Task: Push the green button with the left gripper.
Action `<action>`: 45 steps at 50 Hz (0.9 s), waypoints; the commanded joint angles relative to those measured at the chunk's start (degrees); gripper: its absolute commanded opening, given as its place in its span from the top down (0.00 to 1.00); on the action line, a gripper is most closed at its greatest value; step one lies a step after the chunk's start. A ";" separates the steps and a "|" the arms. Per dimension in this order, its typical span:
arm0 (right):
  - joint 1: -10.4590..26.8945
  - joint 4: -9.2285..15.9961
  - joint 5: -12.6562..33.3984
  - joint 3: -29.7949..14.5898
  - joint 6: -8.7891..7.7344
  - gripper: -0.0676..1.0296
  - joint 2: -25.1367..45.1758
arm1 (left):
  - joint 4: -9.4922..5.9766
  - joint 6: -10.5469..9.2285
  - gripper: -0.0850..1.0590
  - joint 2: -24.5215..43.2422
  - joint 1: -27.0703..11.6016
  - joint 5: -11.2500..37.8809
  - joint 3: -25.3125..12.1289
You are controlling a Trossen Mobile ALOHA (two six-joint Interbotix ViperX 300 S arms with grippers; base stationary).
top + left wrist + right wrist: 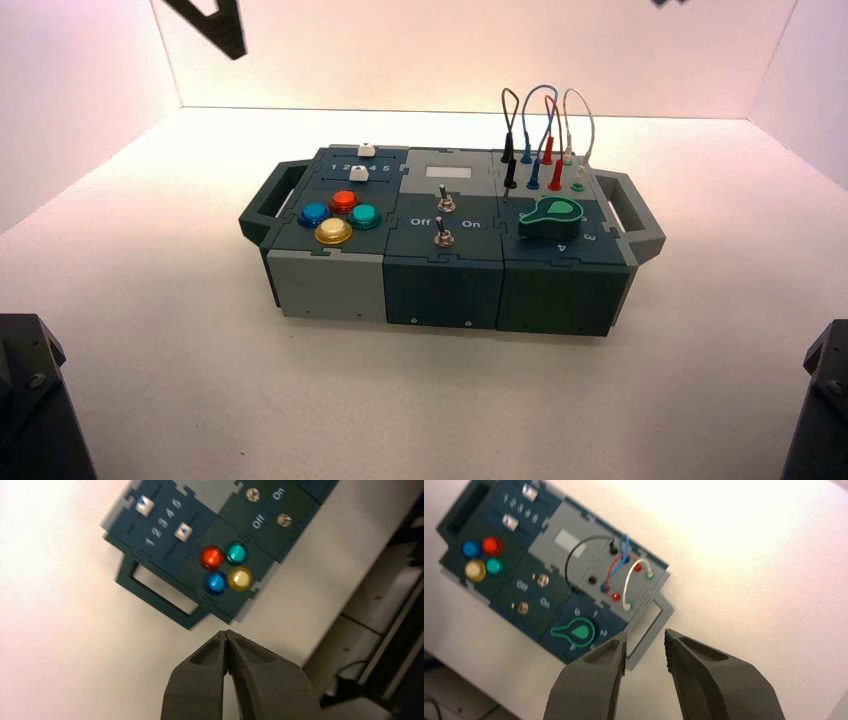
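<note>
Small round translucent teal-green button point(364, 216), unpressed by any pincer, on the left section of a dark grey box point(445, 290) on a pale desk point(430, 400). It forms the right of a cluster with a red button point(344, 201) behind, a blue button point(314, 214) at left and a yellow button point(333, 231) in front. The black tapered left pincer point(225, 633) hangs apart from the buttons, its tips together, holding nothing. The black right pincer point(646, 632) waits raised, open and empty.

You can read "1 2 3 4 5" on the dark blue slider panel point(167, 545); "Off", "On" beside silver metal toggle switches point(284, 520); "6", "1", "2" around the green pointer-shaped rotary knob point(581, 632).
</note>
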 commanded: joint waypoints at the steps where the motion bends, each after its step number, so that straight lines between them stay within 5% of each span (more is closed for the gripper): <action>1: 0.44 0.44 0.53 0.00 -1.32 0.56 0.26 | 1.41 -0.26 0.95 -0.26 -2.11 -2.02 -1.58; 20: 1.49 8.88 2.37 2.20 -7.73 0.57 0.18 | 1.23 -0.53 0.95 1.49 -3.69 -6.86 0.09; 45: 1.49 14.41 4.92 2.46 -10.81 0.57 -0.35 | 0.35 -0.62 0.95 5.54 -9.23 -15.21 2.11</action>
